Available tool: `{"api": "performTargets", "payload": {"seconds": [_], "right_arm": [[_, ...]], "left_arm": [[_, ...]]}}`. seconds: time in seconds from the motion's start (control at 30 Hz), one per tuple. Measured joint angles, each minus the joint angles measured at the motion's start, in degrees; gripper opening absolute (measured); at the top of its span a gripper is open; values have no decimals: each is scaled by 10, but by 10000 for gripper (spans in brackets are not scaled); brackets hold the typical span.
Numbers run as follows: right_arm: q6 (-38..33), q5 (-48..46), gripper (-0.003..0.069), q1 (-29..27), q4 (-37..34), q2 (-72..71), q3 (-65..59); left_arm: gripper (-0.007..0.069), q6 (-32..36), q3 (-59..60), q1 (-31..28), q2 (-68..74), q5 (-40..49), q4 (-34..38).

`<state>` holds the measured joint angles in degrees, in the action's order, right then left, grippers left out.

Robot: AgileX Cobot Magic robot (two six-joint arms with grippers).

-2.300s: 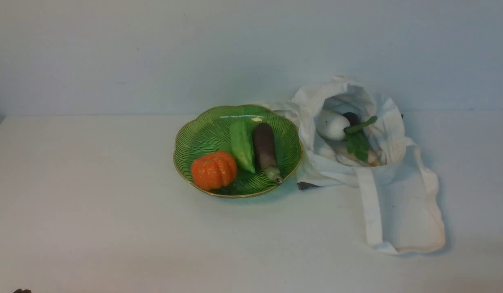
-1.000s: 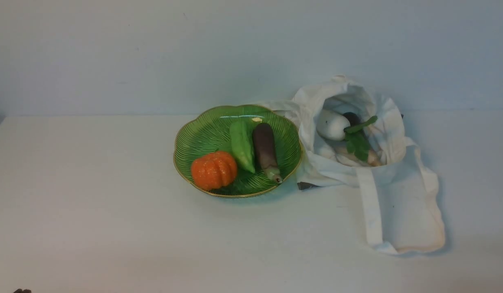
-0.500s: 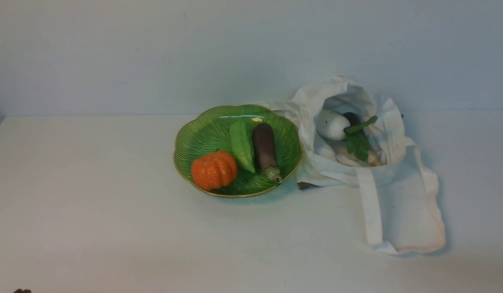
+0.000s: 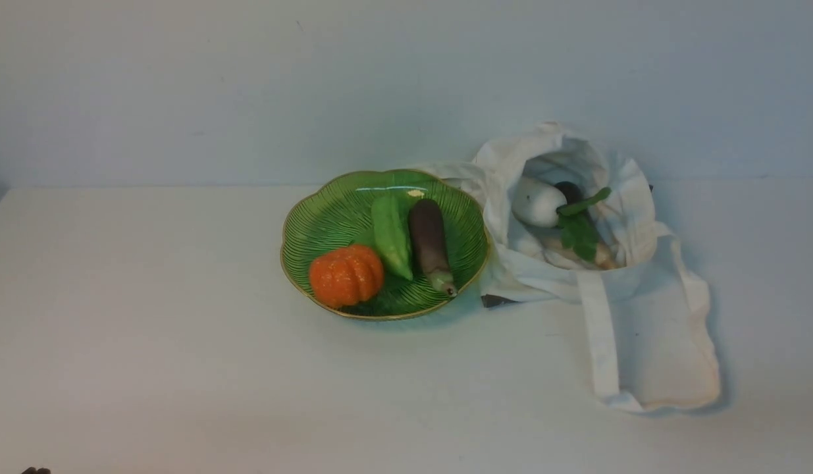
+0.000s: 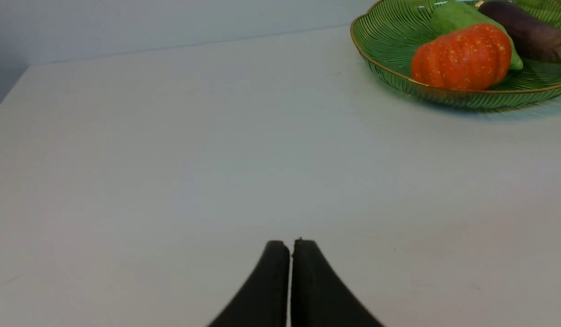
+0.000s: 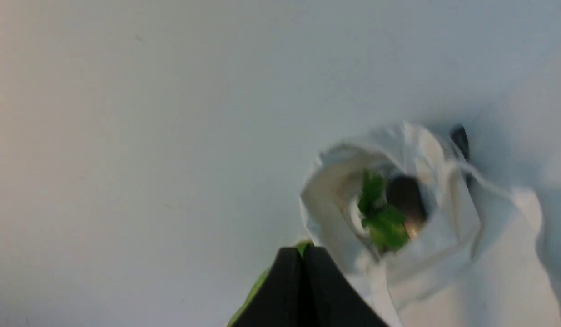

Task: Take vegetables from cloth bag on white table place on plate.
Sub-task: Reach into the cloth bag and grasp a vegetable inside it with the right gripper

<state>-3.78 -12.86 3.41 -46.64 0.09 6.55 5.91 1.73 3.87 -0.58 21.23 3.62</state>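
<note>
Nothing on the bench [image 4: 149,316] has moved in the last moments. The plate [image 4: 327,217], the bag [image 4: 643,342] and all the food sit just where they were. A tiny dark bit that peeked in at the near right corner of the front view is gone again. But the right gripper is on the move, so we think a new pick has begun.

The left gripper [image 5: 290,247] is pressed together with nothing in it, low over the bare bench and well apart from the plate. The right gripper [image 6: 303,254] is pressed together too and holds nothing. It looks down at the bag's open mouth, but that view is blurry.

One eggplant [image 4: 428,238] lies on the plate beside the gourd [image 4: 391,237] and the pumpkin [image 4: 345,275]. Its long side runs far to near, stem end towards us.

The radish [image 4: 536,202] is in the bag, on its side. Its long side runs left to right, white end towards the plate and leafy top to the right. A second eggplant [image 4: 567,191] shows only a dark end behind the leaves, so we cannot tell how it lies.
</note>
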Motion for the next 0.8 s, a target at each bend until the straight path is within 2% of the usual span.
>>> {"api": "performTargets", "payload": {"seconds": [0.17, 0.53, 0.63, 0.73, 0.8], "right_arm": [[-148, -11, -15, 0, 16, 131, 106], [-237, -167, 0, 1, 26, 598, 322], [-269, -193, 35, 2, 28, 715, 390], [-297, -220, 99, 3, 29, 819, 460], [-315, -241, 169, 3, 31, 890, 520]], "left_arm": [[-5, 0, 0, 0, 0, 0, 0], [-5, 0, 0, 0, 0, 0, 0], [-5, 0, 0, 0, 0, 0, 0], [-5, 0, 0, 0, 0, 0, 0], [-5, 0, 0, 0, 0, 0, 0]]}}
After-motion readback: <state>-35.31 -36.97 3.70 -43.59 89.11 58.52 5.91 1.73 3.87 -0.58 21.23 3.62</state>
